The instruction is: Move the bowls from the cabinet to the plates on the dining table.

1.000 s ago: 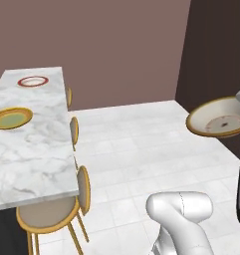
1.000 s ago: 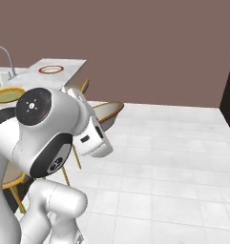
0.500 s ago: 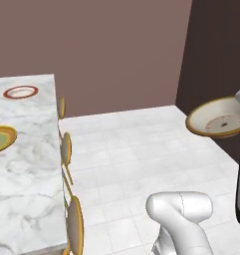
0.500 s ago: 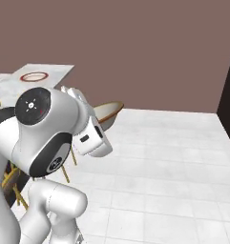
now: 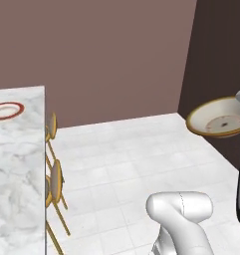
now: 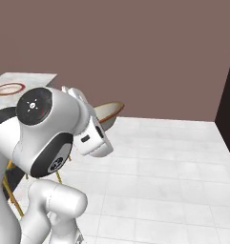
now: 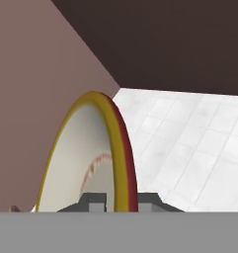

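A wide shallow cream bowl (image 5: 216, 118) with a tan-brown rim hangs in the air at the right, well away from the table. My gripper (image 7: 121, 201) is shut on its rim, and the bowl (image 7: 81, 158) stands on edge between the dark fingertips (image 7: 96, 201). From the right base view the bowl (image 6: 109, 112) peeks out behind my arm. The white marble dining table (image 5: 17, 164) lies at the far left with a red-rimmed plate (image 5: 6, 109) on it. That plate (image 6: 9, 88) also sits on the table's far end (image 6: 37, 78). The cabinet is out of view.
Round gold-framed stools (image 5: 54, 182) line the table's right side. White tiled floor (image 5: 126, 164) spreads between the table and a dark tall surface (image 5: 216, 50) at the right. A plain brown wall (image 6: 135, 52) closes the back.
The whole picture has shifted: the camera has moved, and the table has slid to the left edge of both base views. The bowl stays in the gripper, unchanged.
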Available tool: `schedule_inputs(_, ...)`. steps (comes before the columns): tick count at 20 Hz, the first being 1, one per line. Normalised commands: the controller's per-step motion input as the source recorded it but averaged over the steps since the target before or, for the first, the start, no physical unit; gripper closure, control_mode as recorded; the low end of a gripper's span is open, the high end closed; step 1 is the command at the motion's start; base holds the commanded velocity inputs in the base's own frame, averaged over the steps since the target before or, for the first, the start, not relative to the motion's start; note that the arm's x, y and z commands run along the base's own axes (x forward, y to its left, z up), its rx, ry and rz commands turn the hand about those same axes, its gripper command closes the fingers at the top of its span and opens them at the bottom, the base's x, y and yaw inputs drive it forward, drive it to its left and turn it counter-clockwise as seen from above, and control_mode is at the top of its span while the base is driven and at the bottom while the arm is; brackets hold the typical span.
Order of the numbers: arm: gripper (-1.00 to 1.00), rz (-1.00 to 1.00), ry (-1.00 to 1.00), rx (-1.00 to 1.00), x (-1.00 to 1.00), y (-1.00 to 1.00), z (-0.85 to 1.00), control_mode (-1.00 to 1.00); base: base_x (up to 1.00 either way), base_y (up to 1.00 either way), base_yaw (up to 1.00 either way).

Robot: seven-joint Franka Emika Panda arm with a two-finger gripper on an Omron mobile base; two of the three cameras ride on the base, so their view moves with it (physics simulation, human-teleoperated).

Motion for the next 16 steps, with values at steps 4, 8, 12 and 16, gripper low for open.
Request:
schedule_inputs(4,1.0,0.0,0.0,0.0,0.0,0.0,0.0,1.0,0.82,-0.1,-0.02)
schedule_inputs(8,1.0,0.0,0.0,0.0,0.0,0.0,0.0,1.0,0.77,-0.07,-0.01)
schedule_inputs(12,1.0,0.0,0.0,0.0,0.0,0.0,0.0,1.0,0.73,-0.01,0.0)
schedule_inputs(16,1.0,0.0,0.0,0.0,0.0,0.0,0.0,1.0,0.23,-0.08,0.12)
